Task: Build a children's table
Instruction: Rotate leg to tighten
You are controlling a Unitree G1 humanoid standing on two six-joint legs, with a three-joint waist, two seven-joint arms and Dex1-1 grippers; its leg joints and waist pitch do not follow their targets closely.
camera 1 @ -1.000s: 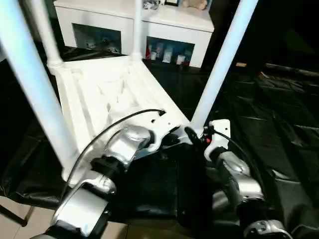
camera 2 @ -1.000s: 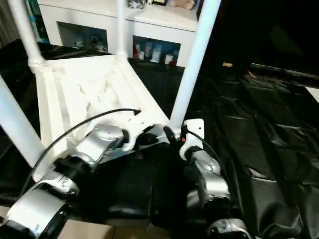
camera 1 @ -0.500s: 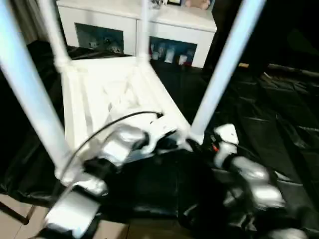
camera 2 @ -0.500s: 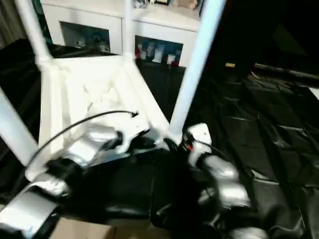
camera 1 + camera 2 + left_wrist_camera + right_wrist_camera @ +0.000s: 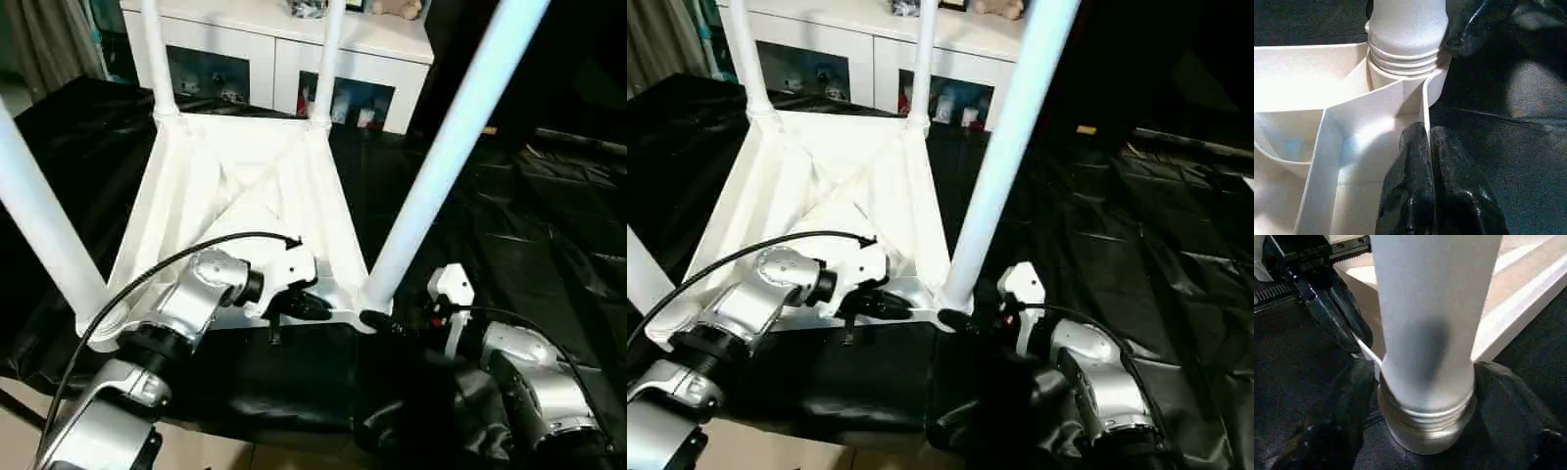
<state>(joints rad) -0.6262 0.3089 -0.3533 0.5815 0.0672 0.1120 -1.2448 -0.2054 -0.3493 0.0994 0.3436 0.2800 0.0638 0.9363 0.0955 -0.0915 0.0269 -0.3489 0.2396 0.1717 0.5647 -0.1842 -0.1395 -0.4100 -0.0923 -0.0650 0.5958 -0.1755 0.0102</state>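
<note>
Gripping: left claw (image 5: pixel 1427 147) is pinching the thin edge wall of the top (image 5: pixel 235 196), its two fingers pressed together on the rim just beside the near right corner socket.
Right claw (image 5: pixel 1425 396): is straddling the base of the near right leg (image 5: pixel 441 166), one finger on each side, touching it at the threaded collar.
Top: is lying upside down on black sheeting (image 5: pixel 529 225), ribbed underside facing up.
Legs: four are standing upright in the corner sockets; near left leg (image 5: pixel 44 230), two far legs (image 5: pixel 155 59) by the cabinet (image 5: pixel 284 49).
Cabinet: is standing behind the top, white with glass doors.
</note>
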